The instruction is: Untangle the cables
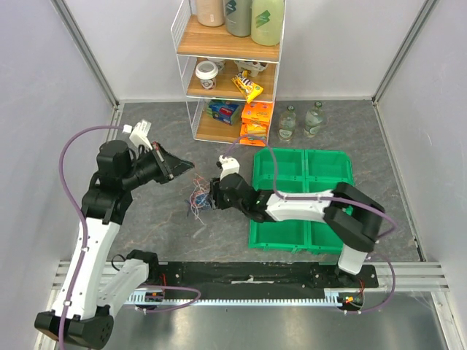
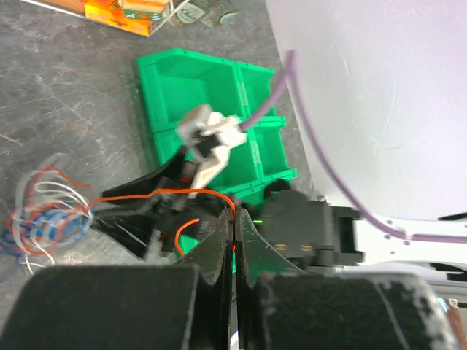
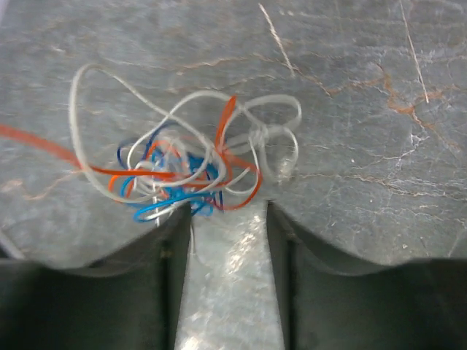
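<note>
Left gripper (image 2: 233, 219): jaws are pressing fully together, pinching the orange cable (image 2: 169, 193) right at the tips. From the pinch the strand is running in a shallow arc across to the cables (image 2: 44, 219).

Right gripper (image 3: 228, 211): jaws are standing apart, with only bare table (image 3: 350, 95) showing in the gap. It is gripping nothing.

The cables are hanging from the left gripper as one tangle of white, orange and blue loops, just beyond the right fingertips. The blue strands are sitting against one fingertip (image 3: 182, 219), or just short of it; the blur makes contact hard to judge.

From overhead, the tangle is hanging between the two grippers, close in front of the right one and a little apart from the left.

Just beside the tangle, the green bins (image 1: 321, 168) are sitting under the right arm.

Farthest back, a wire shelf (image 1: 219, 45) is holding containers and packets. Two bottles (image 1: 289, 122) are standing on the table beside it.
</note>
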You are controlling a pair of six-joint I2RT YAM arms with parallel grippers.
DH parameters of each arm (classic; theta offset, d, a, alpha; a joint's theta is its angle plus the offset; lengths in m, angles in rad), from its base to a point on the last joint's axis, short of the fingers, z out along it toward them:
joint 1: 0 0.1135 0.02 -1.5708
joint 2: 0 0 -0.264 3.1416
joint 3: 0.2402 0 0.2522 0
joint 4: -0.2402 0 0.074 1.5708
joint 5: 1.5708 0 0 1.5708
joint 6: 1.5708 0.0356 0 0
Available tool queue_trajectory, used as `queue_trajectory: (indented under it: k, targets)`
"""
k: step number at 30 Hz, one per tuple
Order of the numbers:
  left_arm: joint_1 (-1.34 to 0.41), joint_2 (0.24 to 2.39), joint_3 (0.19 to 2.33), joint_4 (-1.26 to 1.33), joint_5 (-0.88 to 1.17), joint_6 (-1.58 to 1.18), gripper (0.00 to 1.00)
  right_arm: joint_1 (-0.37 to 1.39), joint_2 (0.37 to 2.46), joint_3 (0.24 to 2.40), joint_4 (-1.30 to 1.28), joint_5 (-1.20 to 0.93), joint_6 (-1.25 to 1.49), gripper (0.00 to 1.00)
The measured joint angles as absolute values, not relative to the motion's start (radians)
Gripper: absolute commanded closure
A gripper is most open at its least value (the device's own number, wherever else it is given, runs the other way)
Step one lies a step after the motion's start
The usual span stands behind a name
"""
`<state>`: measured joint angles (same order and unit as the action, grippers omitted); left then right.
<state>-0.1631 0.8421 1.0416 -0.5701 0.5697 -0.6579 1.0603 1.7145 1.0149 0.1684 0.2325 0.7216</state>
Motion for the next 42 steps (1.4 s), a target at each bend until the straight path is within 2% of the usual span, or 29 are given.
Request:
queue_trajectory:
  k: [1,3,7,9,10,17,20,25,28,31,37,42]
  targets:
    - [-0.163,0.829,1.032,-0.561,0.580,-0.667,0.98,1.062,1.750,1.015,0.191,0.247,0.726,0.62]
    - [-0.163,0.805,1.028,-0.545,0.589,-0.681,0.98,1.064,1.813,1.015,0.223,0.270,0.743,0.78]
    - [-0.163,0.765,1.070,-0.527,0.587,-0.691,0.98,1.065,1.887,1.018,0.249,0.290,0.760,0.95]
    - [-0.163,0.764,1.123,-0.521,0.582,-0.696,0.98,1.065,1.910,1.025,0.243,0.302,0.768,0.97]
    - [-0.163,0.766,1.155,-0.519,0.579,-0.699,0.98,1.065,1.918,1.031,0.236,0.307,0.766,0.95]
    - [-0.163,0.814,1.435,-0.446,0.567,-0.721,0.98,1.065,1.903,1.050,0.139,0.276,0.683,0.65]
    - [-0.163,0.804,1.451,-0.392,0.554,-0.737,0.98,1.065,1.839,1.050,0.085,0.229,0.622,0.38]
    - [-0.163,0.798,1.378,-0.318,0.544,-0.772,0.98,1.065,1.662,1.019,0.045,0.165,0.569,0.18]
    - [-0.163,0.807,1.330,-0.308,0.538,-0.785,0.98,1.066,1.539,0.960,0.054,0.133,0.566,0.12]
    - [-0.163,0.818,1.306,-0.304,0.533,-0.789,0.98,1.078,1.470,0.924,0.089,0.103,0.561,0.11]
    - [-0.163,0.830,1.301,-0.306,0.533,-0.788,0.98,1.145,1.522,0.984,0.177,0.110,0.540,0.13]
    - [-0.163,0.834,1.301,-0.305,0.537,-0.788,0.99,1.185,1.576,1.051,0.204,0.267,0.540,0.17]
